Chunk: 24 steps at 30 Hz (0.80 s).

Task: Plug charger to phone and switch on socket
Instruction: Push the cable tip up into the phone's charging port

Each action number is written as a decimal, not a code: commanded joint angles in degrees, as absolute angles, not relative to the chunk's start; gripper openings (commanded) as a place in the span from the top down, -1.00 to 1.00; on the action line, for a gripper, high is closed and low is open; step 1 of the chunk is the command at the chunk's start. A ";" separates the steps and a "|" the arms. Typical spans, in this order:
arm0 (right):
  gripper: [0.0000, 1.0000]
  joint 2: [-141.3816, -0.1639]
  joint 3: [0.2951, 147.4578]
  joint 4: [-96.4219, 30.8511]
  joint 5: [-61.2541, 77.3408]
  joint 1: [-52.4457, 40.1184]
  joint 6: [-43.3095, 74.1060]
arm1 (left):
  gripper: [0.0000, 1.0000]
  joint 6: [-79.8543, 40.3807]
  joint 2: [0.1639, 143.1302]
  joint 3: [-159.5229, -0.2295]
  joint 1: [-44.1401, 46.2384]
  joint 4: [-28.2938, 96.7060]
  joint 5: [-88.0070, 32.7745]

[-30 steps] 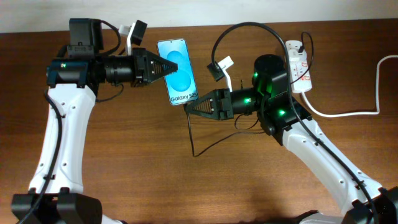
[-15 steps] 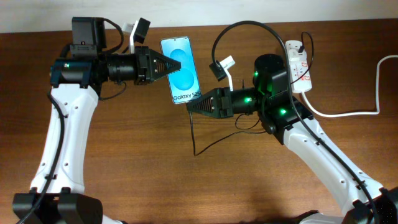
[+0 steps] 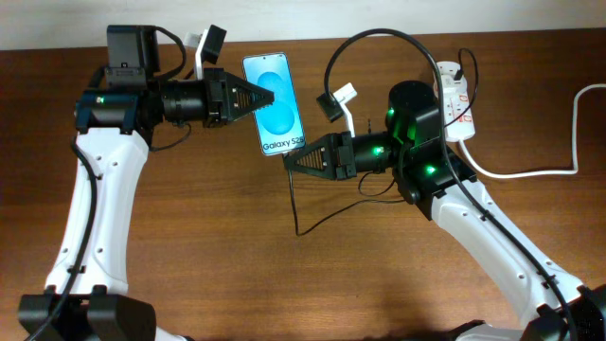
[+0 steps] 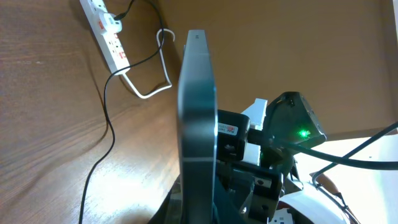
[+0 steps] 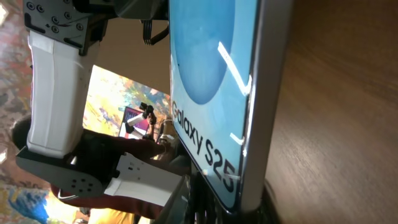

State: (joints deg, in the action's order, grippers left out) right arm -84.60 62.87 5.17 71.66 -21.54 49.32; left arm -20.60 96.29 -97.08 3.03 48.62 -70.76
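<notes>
The phone, cyan screen with a "Galaxy S25" strip, is held off the table by my left gripper, which is shut on its left side. In the left wrist view the phone shows edge-on, rising from the jaws. My right gripper is just below the phone's bottom edge, shut on the charger's plug end. The thin black cable hangs down from it. In the right wrist view the phone fills the frame right above the jaws, and the plug tip is hidden. The white socket lies at the far right.
The charger cable runs low across the table under the right arm to the socket. A thick white cord runs from the socket to the right edge. The socket and black cable also show in the left wrist view.
My left gripper has carried the phone slightly right and towards the back. My right gripper has shut.
</notes>
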 commanded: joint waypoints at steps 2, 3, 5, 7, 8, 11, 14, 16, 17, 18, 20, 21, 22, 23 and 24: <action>0.91 -84.38 63.75 6.96 70.00 -21.69 50.04 | 1.00 -19.40 96.53 -97.12 3.38 51.40 -72.58; 0.91 -84.38 63.75 8.05 69.87 -21.69 50.81 | 1.00 -17.10 96.53 -97.12 3.38 52.71 -73.36; 0.91 -84.38 63.75 8.69 69.78 -21.69 51.55 | 1.00 -16.99 96.53 -97.12 3.38 53.95 -73.36; 0.91 -84.38 63.75 8.84 69.14 -21.69 51.81 | 1.00 -15.94 96.53 -97.12 4.10 54.78 -73.58; 0.91 -84.38 63.75 8.84 69.21 -21.69 52.25 | 1.00 -15.70 96.53 -97.12 4.51 55.00 -73.56; 0.91 -84.38 63.75 8.82 70.06 -21.69 52.62 | 1.00 -15.70 96.53 -97.12 4.34 54.96 -73.56; 0.91 -84.38 63.75 8.82 70.87 -21.69 53.04 | 1.00 -15.73 96.53 -97.12 4.34 54.98 -73.56; 0.77 -84.38 63.75 8.82 70.96 -21.69 53.04 | 1.00 -15.73 96.53 -97.12 4.34 54.96 -73.56; 0.67 -84.38 63.75 8.80 71.42 -21.69 53.04 | 1.00 -15.73 96.53 -97.12 4.34 54.96 -73.56; 0.63 -84.38 63.75 8.80 71.59 -21.69 53.04 | 1.00 -15.73 96.53 -97.12 4.34 54.94 -73.56; 0.42 -84.38 63.75 8.80 71.59 -21.69 53.04 | 1.00 -15.75 96.53 -97.12 4.34 54.76 -73.58; 0.35 -84.38 63.75 8.75 71.59 -21.69 53.01 | 1.00 -15.75 96.53 -97.12 4.34 54.76 -73.58; 0.32 -84.38 63.75 8.34 71.57 -21.69 53.01 | 1.00 -15.77 96.53 -97.12 4.34 54.74 -73.60; 0.25 -84.38 63.75 7.88 71.50 -21.69 53.01 | 1.00 -15.77 96.53 -97.12 4.34 54.72 -73.78; 0.17 -84.38 63.75 7.46 71.31 -21.69 52.97 | 1.00 -15.79 96.53 -97.12 4.34 54.72 -73.80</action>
